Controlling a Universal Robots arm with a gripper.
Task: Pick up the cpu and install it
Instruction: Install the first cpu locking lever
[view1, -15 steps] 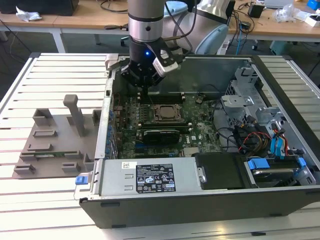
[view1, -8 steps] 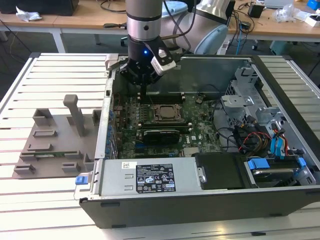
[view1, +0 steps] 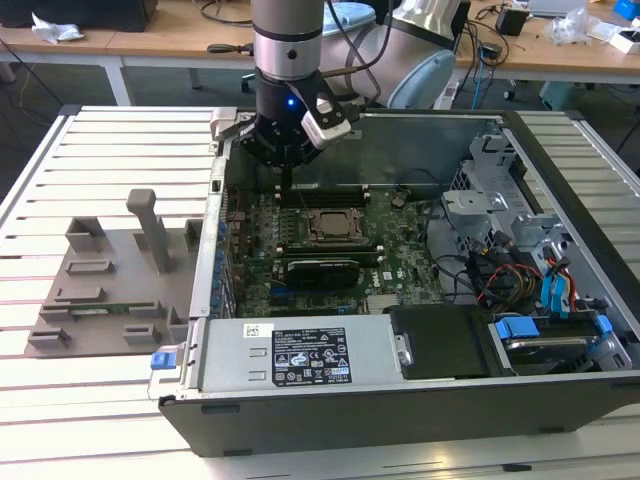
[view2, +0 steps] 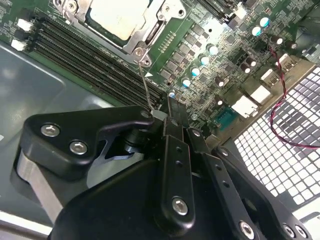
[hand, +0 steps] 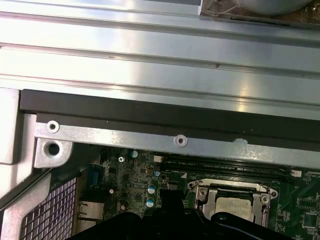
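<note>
The cpu lies flat inside its socket frame on the motherboard, silvery plate up. It also shows in both wrist views, cpu and cpu. My gripper hangs inside the open computer case, just beyond the socket toward the case's far wall, to the exterior view's left of the cpu. In the second wrist view my gripper is shut. A thin wire socket lever runs from the socket corner to the fingertips. I cannot tell whether its end is pinched or only touching.
A long black expansion card lies just in front of the socket. The power supply and drive bays with blue tabs fill the near side. A grey fixture sits on the slatted table at the exterior view's left.
</note>
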